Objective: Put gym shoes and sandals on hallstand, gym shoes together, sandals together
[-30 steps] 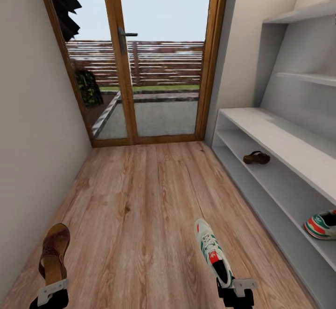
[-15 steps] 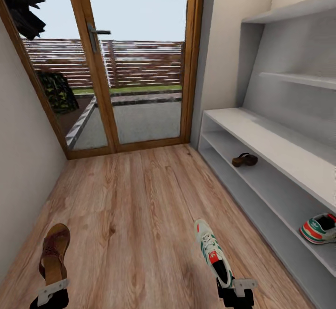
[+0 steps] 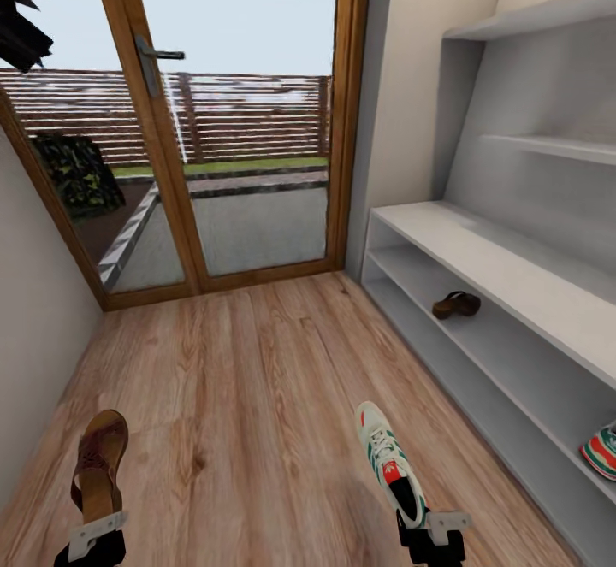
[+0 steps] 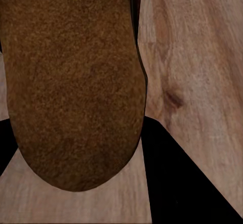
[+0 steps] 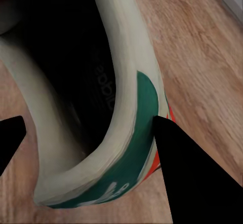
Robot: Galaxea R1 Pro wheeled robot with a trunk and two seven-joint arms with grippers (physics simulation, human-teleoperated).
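- A narrow corridor: warm wood-plank floor (image 3: 248, 396), a plain wall down the left side, a glazed door (image 3: 171, 122) with a wooden frame at the far end, and fencing outside beyond it.
- At the left, the left gripper (image 3: 90, 541) pinches a brown sandal (image 3: 98, 460) by its heel end. The sandal's long axis runs away from the robot toward the door, and it is carried above the planks.
- Right of centre, the right gripper (image 3: 432, 533) is clamped on the heel rim of a white gym shoe (image 3: 389, 460), toe pointing ahead. The right wrist view shows a finger against the green-striped heel wall.
- Along the right wall stands the pale-grey hallstand (image 3: 479, 259). The second sandal (image 3: 455, 304) sits on its shelf farther down, and the second gym shoe (image 3: 601, 451) lies on the same shelf at the near edge of view.
- Both rack partners lie to the right. I judge the right arm nearer the shelved sneaker, while the left arm must reach across the corridor.
- Nothing lies on the floor between the robot and the rack.
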